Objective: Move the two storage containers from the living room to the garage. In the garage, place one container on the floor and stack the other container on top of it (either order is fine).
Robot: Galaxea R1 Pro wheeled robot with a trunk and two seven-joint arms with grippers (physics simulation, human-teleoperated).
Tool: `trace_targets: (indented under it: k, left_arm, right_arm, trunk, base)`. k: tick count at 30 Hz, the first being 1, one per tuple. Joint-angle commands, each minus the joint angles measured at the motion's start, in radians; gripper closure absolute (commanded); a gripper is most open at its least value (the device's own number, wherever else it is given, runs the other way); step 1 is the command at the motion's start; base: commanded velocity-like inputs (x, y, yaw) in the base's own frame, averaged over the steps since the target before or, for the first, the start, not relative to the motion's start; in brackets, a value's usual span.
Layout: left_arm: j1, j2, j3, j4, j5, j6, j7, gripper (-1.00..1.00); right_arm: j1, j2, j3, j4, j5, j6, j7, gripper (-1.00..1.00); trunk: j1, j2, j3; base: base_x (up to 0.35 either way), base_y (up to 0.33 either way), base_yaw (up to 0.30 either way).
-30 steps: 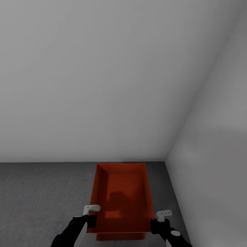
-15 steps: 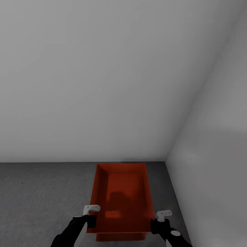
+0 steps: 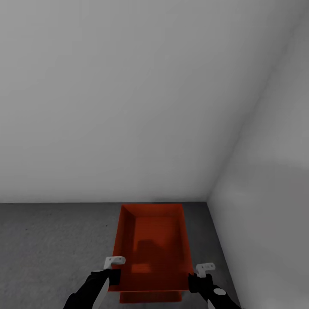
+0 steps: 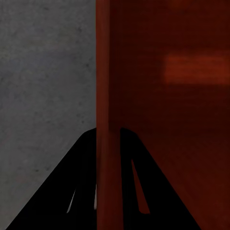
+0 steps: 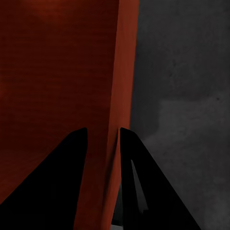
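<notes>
Floor point(image 3: 47, 249): dark grey mottled concrete, meeting pale walls point(image 3: 128, 98) at a corner.
Left end effector point(image 3: 115, 274): clamped on the left wall of the upper box, one finger point(image 4: 79, 191) outside, one inside.
Upper box point(image 3: 152, 244): rust-red, open top up, held between both arms near the corner.
Lower box point(image 3: 150, 296): red edge showing just under the upper one's near end.
Right end effector point(image 3: 194, 281): clamped on the box's right wall, fingers point(image 5: 139, 191) astride it.
</notes>
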Motion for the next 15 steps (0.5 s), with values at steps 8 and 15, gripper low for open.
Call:
trace_targets:
  k: [8, 15]
  left_arm:
    - [-0.001, -0.001, 0.021, -0.003, -0.002, 0.005, 0.005, 1.00]
    - [-0.001, -0.001, 0.021, -0.002, -0.004, -0.026, 0.008, 1.00]
  right_arm:
    - [0.001, 0.000, 0.060, -0.002, -0.007, -0.004, 0.003, 1.00]
    - [0.001, 0.000, 0.060, -0.002, -0.007, -0.003, 0.003, 1.00]
  trunk:
    - [0.031, -0.057, -0.026]
    - [0.058, -0.106, -0.048]
  base:
    - [0.000, 0.000, 0.000]
    - [-0.085, 0.000, 0.000]
